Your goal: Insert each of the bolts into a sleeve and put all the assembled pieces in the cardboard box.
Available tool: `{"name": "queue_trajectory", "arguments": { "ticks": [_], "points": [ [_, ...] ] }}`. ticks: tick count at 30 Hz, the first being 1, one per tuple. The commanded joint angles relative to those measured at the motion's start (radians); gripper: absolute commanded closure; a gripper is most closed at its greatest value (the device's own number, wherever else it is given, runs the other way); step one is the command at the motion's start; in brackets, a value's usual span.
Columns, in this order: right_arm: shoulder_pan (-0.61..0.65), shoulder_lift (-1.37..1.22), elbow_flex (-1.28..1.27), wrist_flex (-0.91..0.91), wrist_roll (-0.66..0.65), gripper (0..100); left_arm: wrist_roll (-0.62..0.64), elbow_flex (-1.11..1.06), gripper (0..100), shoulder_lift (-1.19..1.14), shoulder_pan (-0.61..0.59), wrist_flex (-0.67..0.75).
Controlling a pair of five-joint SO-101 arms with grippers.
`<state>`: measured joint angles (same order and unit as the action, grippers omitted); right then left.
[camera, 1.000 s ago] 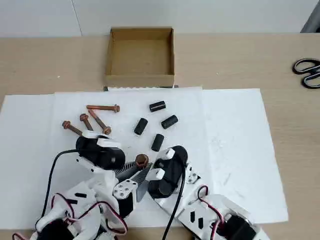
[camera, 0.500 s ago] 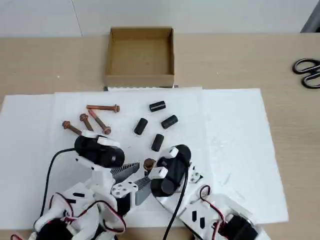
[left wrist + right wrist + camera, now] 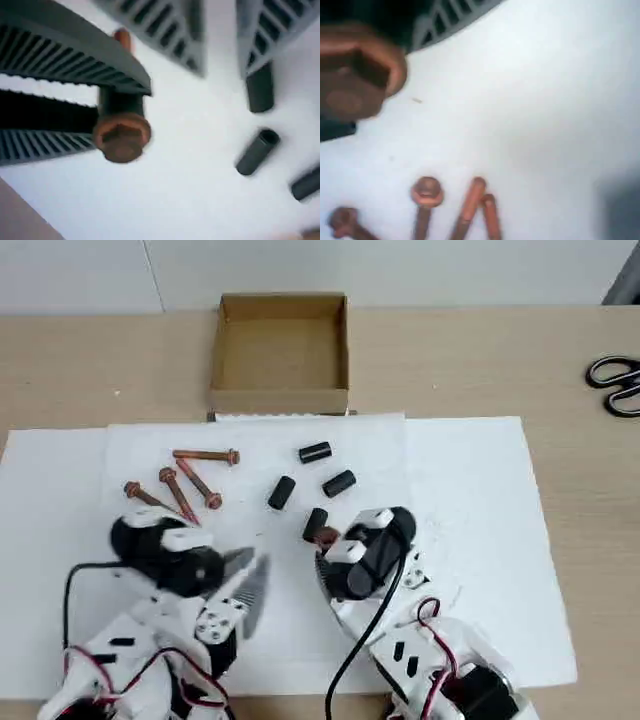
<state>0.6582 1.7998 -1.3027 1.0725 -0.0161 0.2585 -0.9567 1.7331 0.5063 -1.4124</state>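
One copper flange-head bolt, shank in black sleeve, pinched by R gripper; L gripper spread, over sheet's middle.

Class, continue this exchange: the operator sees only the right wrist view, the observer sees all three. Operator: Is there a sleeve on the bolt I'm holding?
Observer: Yes; the left wrist view shows a black sleeve round the bolt, behind its head.
Operator: Anything packed yet?
Observer: No; in the high view the box holds no pieces.
Operator: And the other arm?
Observer: The left gripper is open, holding nothing, over the sheet.
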Motion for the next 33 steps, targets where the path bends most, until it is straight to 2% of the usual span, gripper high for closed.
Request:
{"name": "queue_trajectory", "arguments": {
  "ticks": [1, 7, 12, 17, 25, 33],
  "points": [
    [-0.068, 0.002, -0.008, -0.084, 0.014, 99.5, -0.054, 0.038, 100, -0.002, -0.109, -0.008],
    [-0.157, -0.038, -0.049, -0.300, 0.008, 99.5, -0.064, -0.124, 99, -0.002, -0.359, -0.002],
    [-0.213, -0.294, 0.011, -0.504, 0.009, 99.5, -0.064, -0.338, 99, -0.002, -0.477, 0.135],
    [-0.248, -0.711, 0.258, -0.625, 0.014, 99.5, -0.064, -0.509, 99, -0.002, -0.494, 0.284],
    [-0.288, -1.257, 0.740, -0.641, 0.011, 99.5, -0.063, -0.674, 99, -0.002, -0.494, 0.489],
    [-0.295, -1.687, 1.149, -0.642, 0.009, 99.5, -0.060, -0.687, 99, -0.002, -0.502, 0.506]
  ]
}}
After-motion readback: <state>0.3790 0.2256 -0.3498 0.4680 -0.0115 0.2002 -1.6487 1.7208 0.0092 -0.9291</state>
